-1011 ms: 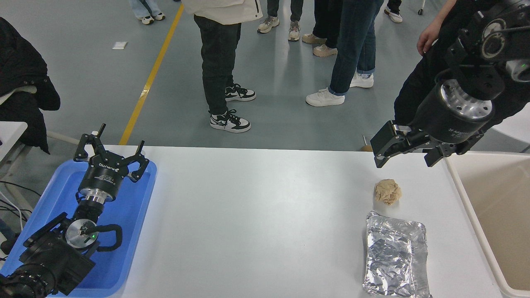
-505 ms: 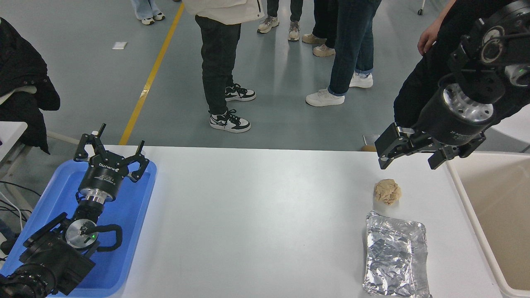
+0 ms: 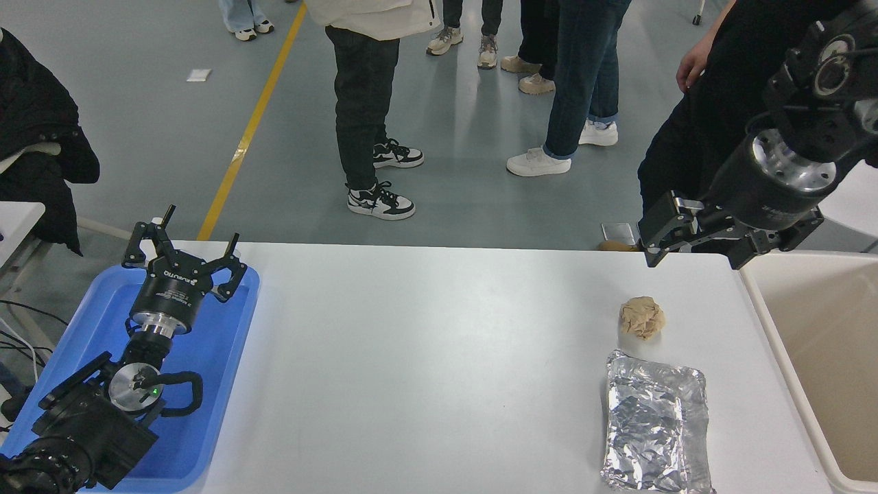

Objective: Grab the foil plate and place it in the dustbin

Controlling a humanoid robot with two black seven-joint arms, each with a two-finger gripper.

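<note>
The shiny crinkled foil plate lies flat on the white table at the near right. The beige dustbin with its cream rim stands at the table's right edge. My right gripper hangs open and empty in the air over the table's far right, well beyond the foil plate and above it. My left gripper is open and parked over the blue tray at the lower left.
A small crumpled tan paper ball lies just beyond the foil plate. A shallow blue tray sits at the left edge. Several people stand on the grey floor beyond the table; one in black is close behind my right arm.
My right gripper has moved to the right, away from the paper ball and toward the far right corner. The foil plate, the ball and the left arm have not moved.
</note>
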